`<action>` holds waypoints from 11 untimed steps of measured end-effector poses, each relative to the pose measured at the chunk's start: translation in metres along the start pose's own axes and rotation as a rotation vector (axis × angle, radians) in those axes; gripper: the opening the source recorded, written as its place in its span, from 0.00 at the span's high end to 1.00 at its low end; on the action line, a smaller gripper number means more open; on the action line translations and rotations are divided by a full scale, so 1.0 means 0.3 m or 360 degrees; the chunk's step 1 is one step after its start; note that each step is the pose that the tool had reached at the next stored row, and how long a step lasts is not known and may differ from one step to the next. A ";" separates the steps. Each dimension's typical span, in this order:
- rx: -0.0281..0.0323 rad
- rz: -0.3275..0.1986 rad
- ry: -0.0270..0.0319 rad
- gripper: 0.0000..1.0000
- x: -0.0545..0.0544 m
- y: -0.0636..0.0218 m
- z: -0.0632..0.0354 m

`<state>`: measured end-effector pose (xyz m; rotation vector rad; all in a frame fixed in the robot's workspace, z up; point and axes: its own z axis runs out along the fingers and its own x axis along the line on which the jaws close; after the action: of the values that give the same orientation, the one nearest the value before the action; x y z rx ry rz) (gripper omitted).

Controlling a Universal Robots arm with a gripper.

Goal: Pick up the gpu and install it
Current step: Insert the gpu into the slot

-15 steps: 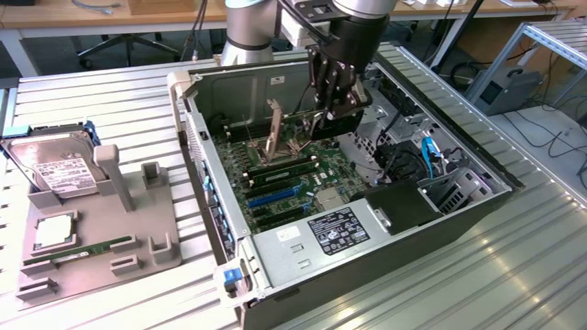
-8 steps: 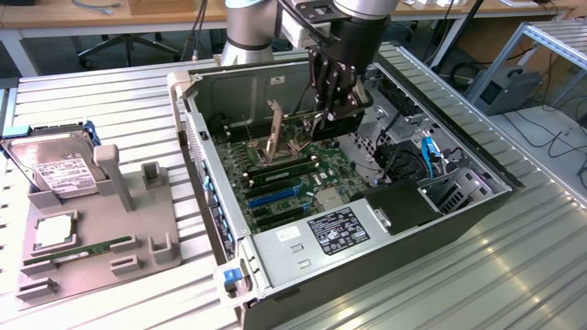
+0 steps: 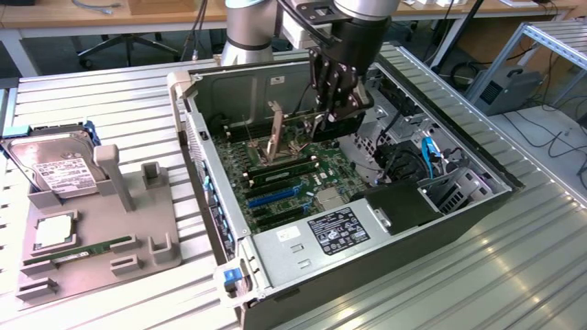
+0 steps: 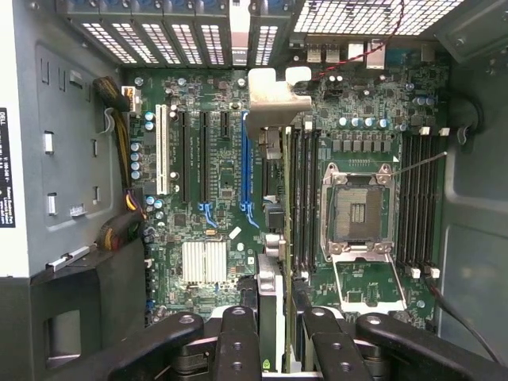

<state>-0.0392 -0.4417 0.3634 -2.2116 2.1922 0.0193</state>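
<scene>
The tool (image 4: 274,340) clenched the gpu (image 4: 272,103) on edge, its long axis parallel to the blue slot (image 4: 245,171) beneath, slightly aside.

My arm (image 3: 247,31): round silver-grey tubes, smooth metal, w/ a darker grey band at the joint. Wrist block (image 3: 353,41) is black & boxy, w/ a small pale rectangular patch near its top edge. Below it, my gripper (image 3: 340,121): all black, built from jointed link bars, slim & angular in the exterior view. Up close in the wrist view the gripper (image 4: 278,337) is matte black, 4 rounded bars side by side. Fingers (image 4: 238,345) are the 2 inner bars, each w/ small round holes in a row. Pivot pins (image 4: 188,320): round, dark, shiny, 1 per bar end.
</scene>
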 end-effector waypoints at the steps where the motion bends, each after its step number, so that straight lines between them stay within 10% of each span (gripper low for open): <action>1: -0.00001 0.0000 0.00000 0.73 0.001 0.000 0.000; 11: -0.00001 0.0000 0.00004 0.73 0.011 0.000 0.000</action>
<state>-0.0392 -0.4451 0.3632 -2.2118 2.1923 0.0191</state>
